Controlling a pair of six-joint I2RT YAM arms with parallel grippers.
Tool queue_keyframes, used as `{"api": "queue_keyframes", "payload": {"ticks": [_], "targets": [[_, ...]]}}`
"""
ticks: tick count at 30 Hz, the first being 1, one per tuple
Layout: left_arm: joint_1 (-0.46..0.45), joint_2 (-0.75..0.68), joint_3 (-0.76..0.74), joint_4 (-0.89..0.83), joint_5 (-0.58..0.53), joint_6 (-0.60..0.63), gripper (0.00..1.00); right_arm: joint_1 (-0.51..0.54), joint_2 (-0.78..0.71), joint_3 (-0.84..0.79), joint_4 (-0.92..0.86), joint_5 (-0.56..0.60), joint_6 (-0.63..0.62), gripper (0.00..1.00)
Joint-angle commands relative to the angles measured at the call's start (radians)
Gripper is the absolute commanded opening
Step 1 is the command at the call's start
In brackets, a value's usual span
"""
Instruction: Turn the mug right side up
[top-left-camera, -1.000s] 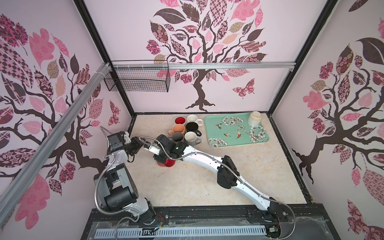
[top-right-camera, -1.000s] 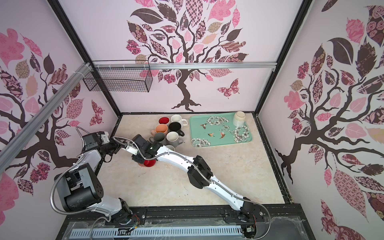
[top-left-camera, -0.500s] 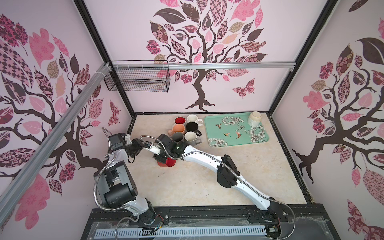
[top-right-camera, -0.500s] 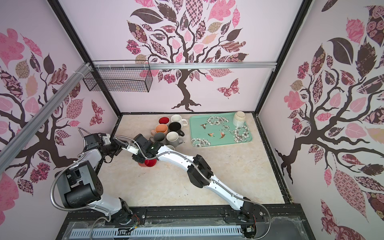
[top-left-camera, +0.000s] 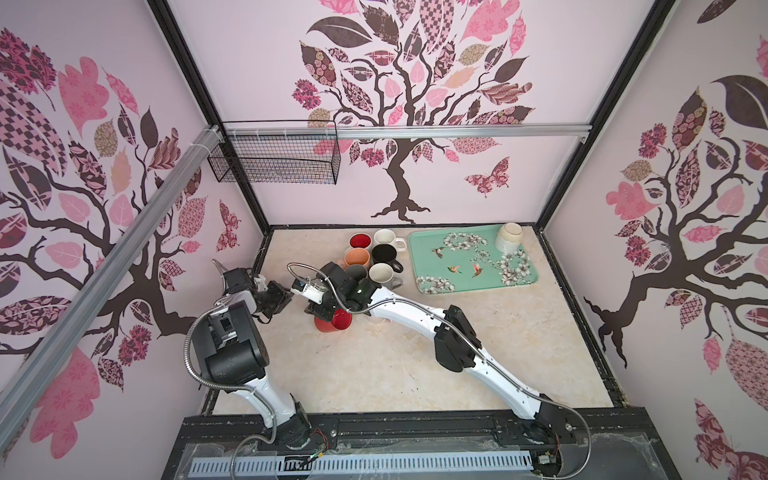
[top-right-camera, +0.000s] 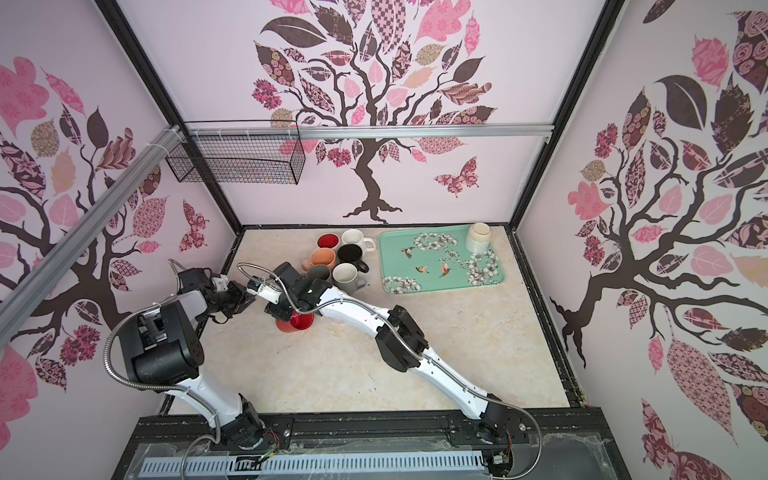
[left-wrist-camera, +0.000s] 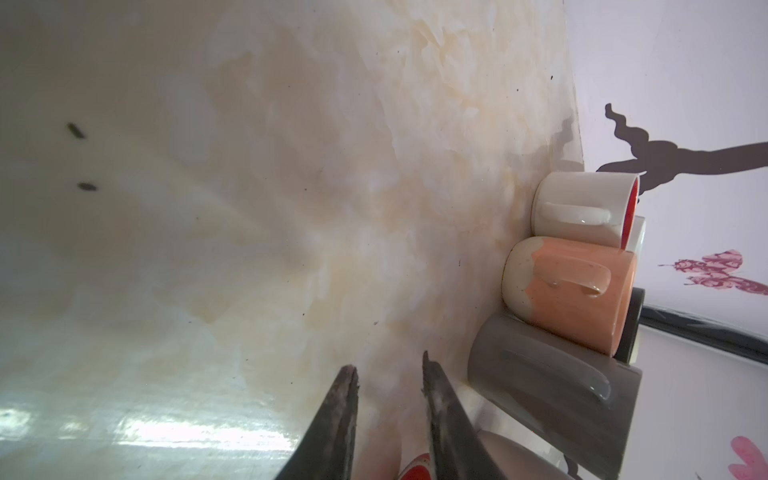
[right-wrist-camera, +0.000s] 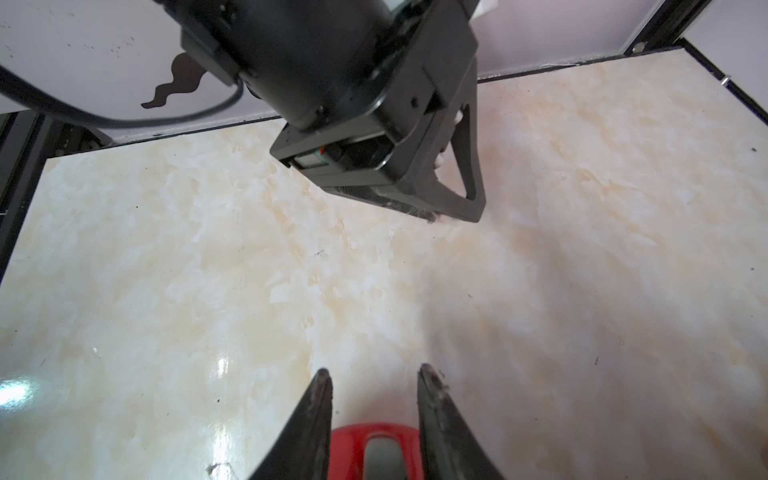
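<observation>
While right pincer (right-wrist-camera: 374, 374) stays over red mug (top-left-camera: 337, 325), left pincer (left-wrist-camera: 388, 370) narrowed.

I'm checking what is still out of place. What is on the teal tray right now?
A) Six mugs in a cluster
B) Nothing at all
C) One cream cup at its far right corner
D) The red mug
C: in a top view a lone cream cup stands at the far right corner of the teal tray, while the red mug is off the tray, by the right gripper.
</observation>
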Motion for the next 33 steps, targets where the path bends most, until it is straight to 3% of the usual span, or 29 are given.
{"api": "queue_keyframes", "payload": {"ticks": [1, 6, 12, 17, 20, 25, 33], "targets": [[0.002, -0.005, -0.028, -0.024, 0.022, -0.003, 0.22, 0.008, 0.124, -0.040, -0.086, -0.042, 0.007, 0.36], [0.001, -0.041, -0.143, 0.011, 0.090, -0.067, 0.09, 0.009, 0.135, -0.047, -0.075, -0.067, 0.019, 0.35], [0.001, -0.076, -0.291, 0.120, 0.176, -0.177, 0.00, 0.009, 0.111, -0.105, -0.040, -0.081, 0.023, 0.37], [0.005, -0.134, -0.321, 0.073, 0.175, -0.165, 0.00, 0.008, 0.110, -0.134, -0.003, -0.106, 0.040, 0.39], [0.031, -0.215, -0.332, 0.025, 0.107, -0.165, 0.00, 0.008, 0.118, -0.149, 0.023, -0.118, 0.050, 0.40], [0.056, -0.375, -0.390, 0.063, -0.009, -0.268, 0.00, 0.008, 0.138, -0.144, 0.058, -0.135, 0.071, 0.43], [0.049, -0.321, -0.489, 0.199, 0.105, -0.351, 0.00, 0.006, 0.159, -0.119, 0.098, -0.150, 0.111, 0.49]]}}
